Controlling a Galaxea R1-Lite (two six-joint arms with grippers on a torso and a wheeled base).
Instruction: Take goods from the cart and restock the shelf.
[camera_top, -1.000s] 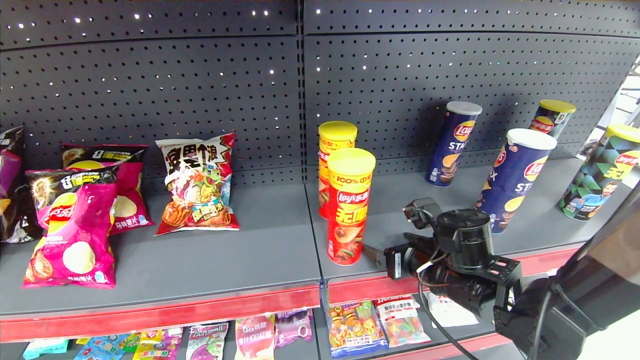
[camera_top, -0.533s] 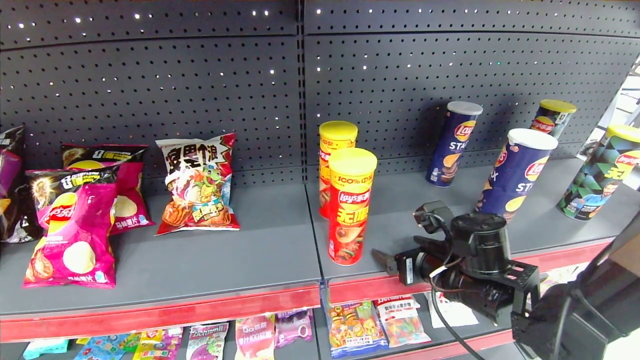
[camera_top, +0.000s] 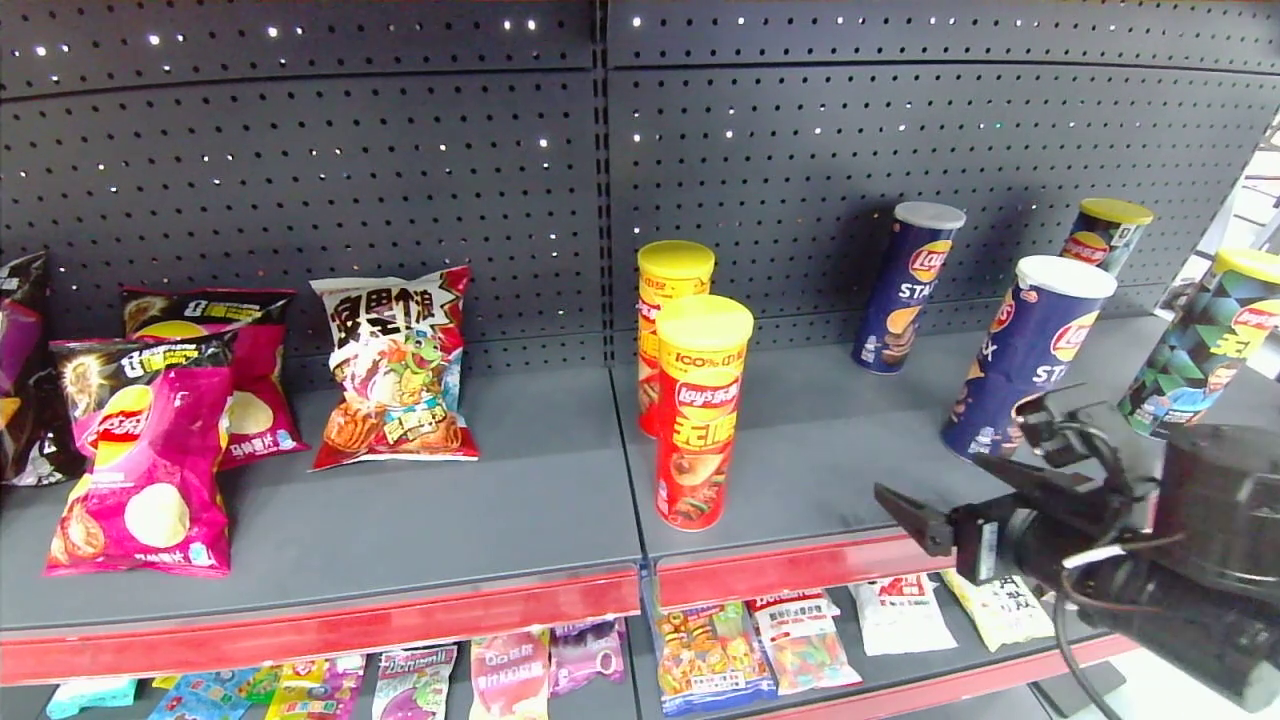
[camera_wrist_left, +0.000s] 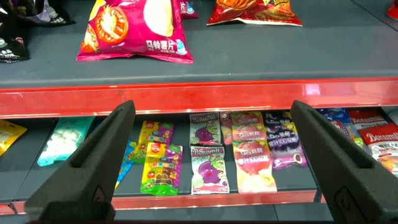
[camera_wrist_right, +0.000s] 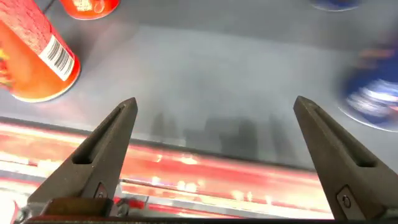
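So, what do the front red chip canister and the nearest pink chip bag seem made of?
Front red cylindrical chip canister: probably printed paperboard, smooth with slight sheen; rigid straight wall, yellow lid looks matte plastic. Nearest pink crinkled chip bag: glossy plastic film, judging by wrinkles and highlights.

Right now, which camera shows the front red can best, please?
Head view: the front red can stands whole, lid to base. Right wrist view catches its lower end; left wrist view faces candy packets.

Ends in a left gripper (camera_wrist_left: 212, 106) and a right gripper (camera_wrist_right: 214, 102) with long dark-grey wedge fingers (camera_wrist_left: 93, 168), each bearing a small round screw (camera_wrist_left: 340, 199) near the base, behind them a black cylindrical wrist housing (camera_top: 1215, 500), a white label (camera_top: 985, 550) and looped black and white cables (camera_top: 1100, 553)
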